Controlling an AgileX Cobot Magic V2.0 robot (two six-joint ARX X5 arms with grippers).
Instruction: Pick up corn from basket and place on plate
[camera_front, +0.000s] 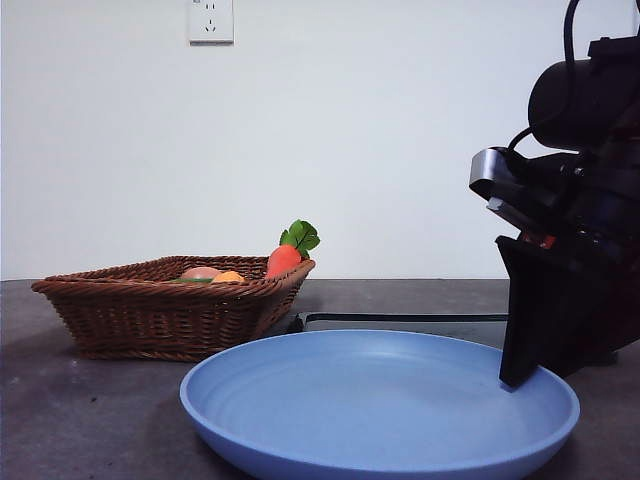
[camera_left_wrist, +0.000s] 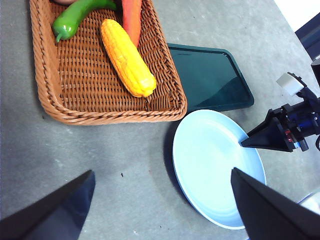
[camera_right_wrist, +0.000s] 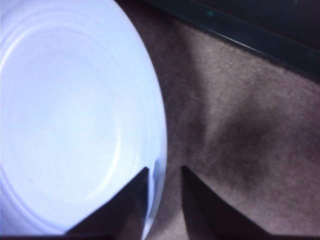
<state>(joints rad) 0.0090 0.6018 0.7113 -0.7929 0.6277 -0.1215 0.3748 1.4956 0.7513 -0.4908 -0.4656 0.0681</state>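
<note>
The corn (camera_left_wrist: 127, 57), a long orange-yellow cob, lies in the brown wicker basket (camera_left_wrist: 47, 75) beside a red carrot toy and a green pepper. In the front view only its tip (camera_front: 228, 277) shows above the basket's rim (camera_front: 150, 300). The blue plate (camera_front: 370, 400) sits on the table in front of the basket. My right gripper (camera_right_wrist: 164, 172) is down at the plate's rim (camera_right_wrist: 159, 150), one jaw inside and one outside, closing on it. My left gripper (camera_left_wrist: 162, 200) hangs open high above the table in front of the basket, left of the plate, holding nothing.
A flat black tray (camera_left_wrist: 210, 77) lies behind the plate, next to the basket. The red carrot toy with green leaves (camera_front: 288, 255) leans on the basket's right corner. A round pinkish item (camera_front: 200, 272) also lies in the basket. The right arm (camera_front: 575, 250) fills the right side.
</note>
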